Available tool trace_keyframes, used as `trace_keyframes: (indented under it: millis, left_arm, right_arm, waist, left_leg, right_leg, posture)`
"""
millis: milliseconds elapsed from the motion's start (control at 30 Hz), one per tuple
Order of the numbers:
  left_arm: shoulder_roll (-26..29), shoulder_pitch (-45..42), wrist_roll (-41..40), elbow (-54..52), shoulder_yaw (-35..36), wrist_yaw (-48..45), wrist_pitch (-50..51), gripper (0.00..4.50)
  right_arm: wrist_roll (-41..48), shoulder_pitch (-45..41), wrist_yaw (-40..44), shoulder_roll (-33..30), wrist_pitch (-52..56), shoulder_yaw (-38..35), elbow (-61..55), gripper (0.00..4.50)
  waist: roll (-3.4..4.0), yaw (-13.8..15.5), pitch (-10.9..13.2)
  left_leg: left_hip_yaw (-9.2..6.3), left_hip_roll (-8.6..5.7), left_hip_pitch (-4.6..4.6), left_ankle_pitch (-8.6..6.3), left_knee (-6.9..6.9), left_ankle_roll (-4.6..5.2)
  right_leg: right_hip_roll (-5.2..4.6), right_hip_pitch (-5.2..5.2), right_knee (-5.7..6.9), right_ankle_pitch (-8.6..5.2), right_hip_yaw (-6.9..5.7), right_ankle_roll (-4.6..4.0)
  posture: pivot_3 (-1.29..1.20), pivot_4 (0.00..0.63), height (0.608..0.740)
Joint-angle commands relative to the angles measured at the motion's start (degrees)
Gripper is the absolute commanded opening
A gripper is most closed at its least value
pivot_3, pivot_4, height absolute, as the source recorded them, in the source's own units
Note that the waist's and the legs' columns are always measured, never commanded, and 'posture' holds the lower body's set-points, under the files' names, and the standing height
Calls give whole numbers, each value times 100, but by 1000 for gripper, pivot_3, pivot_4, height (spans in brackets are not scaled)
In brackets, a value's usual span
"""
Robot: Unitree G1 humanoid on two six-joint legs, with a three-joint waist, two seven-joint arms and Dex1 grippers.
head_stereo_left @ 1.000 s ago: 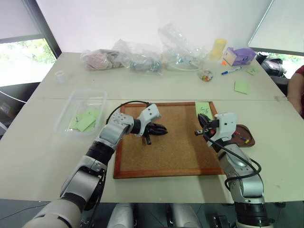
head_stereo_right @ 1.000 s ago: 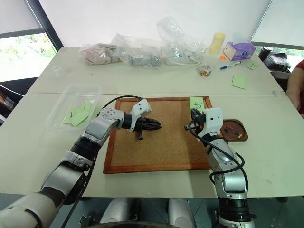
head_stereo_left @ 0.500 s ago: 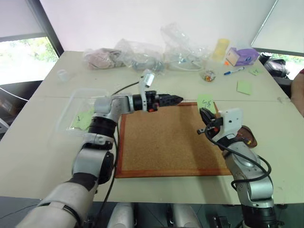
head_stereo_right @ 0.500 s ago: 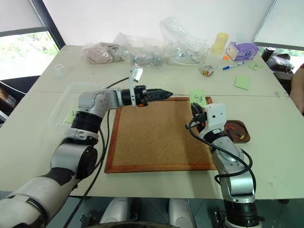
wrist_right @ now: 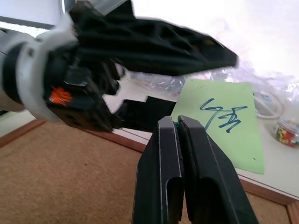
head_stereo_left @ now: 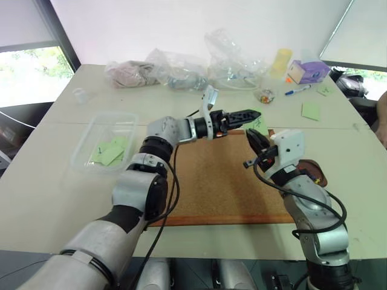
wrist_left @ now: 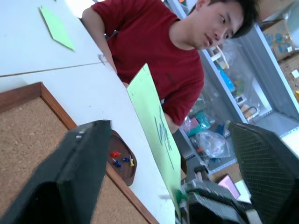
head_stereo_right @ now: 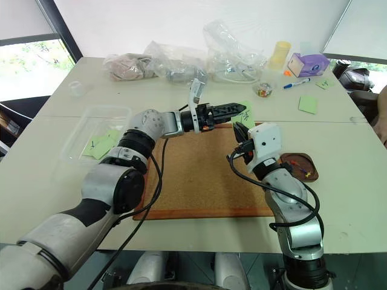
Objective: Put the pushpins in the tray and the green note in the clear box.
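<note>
Nearest, right gripper (head_stereo_right: 237,130) raised over the corkboard (head_stereo_right: 199,175), fingers shut on a green pin head at the lower corner of the green note (wrist_right: 223,121); sheet standing up from that pinch, handwritten marks facing the right wrist camera; possibly clamped by pin and paper together, hard to tell which.

Just beyond, left gripper (head_stereo_left: 253,113) reaching level across the board's far edge, fingers (wrist_left: 79,163) spread with the note edge-on between them, not closed on it; looks poised for a handover.

Light, thin, floppy paper; apt to curl, flutter or slip if pinched at a tip; best taken flat across a free margin away from the right pinch, with the pin freed only once the sheet is held; pin point sharp, tiny, easily dropped.

To the right beside the board, tray (head_stereo_right: 289,163) with pushpins (wrist_left: 120,158) of red, blue and yellow already in it.

Farther left, well apart, clear box (head_stereo_left: 103,142) with green slips inside; a long carry for the note.
</note>
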Motion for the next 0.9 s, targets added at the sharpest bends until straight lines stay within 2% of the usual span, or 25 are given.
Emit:
trace_keyframes:
  millis: [33,200,233,733,833,900]
  left_arm:
    - [-61,-235,46,91,67,-28,-210,2743]
    - [-58,-285,111,220,81,-31,-307,318]
    - [-63,-274,138,232,61,-18,-330,11]
    - [-32,93,813,315,-253,36,-1012,11]
    - [6,141,791,274,-198,18,-877,11]
    - [71,282,790,-82,-348,-265,-729,11]
  right_arm:
    - [-50,-54,-35,-25,-1,-6,-311,0]
    - [-86,-32,-50,-26,16,8,-361,0]
    - [-93,-26,-53,-21,14,10,-372,0]
    - [-290,90,-292,165,-202,2,-652,0]
    - [-145,195,-550,427,-124,-206,-841,0]
    - [229,315,-925,762,39,-917,-827,0]
  waist:
    - [0,-4,0]
    - [0,-14,0]
    - [0,-11,0]
    - [0,-8,0]
    - [0,-7,0]
    - [0,6,0]
  left_leg:
    - [0,0,0,0,0,0]
    - [-1,0,1,0,-1,0]
    - [-1,1,1,0,-1,0]
    - [-1,0,1,0,-1,0]
    - [-1,0,0,0,0,0]
    - [-1,0,0,0,0,0]
  right_leg:
    - [0,0,0,0,0,0]
    - [2,-1,1,0,0,0]
    - [2,-1,1,0,0,0]
    - [1,-1,1,0,0,0]
    - [1,-1,1,0,0,0]
    - [0,-1,1,0,0,0]
  posture:
    - [0,150,737]
    - [0,150,737]
    - [0,150,737]
    - [0,150,737]
    - [0,150,737]
    - [0,150,737]
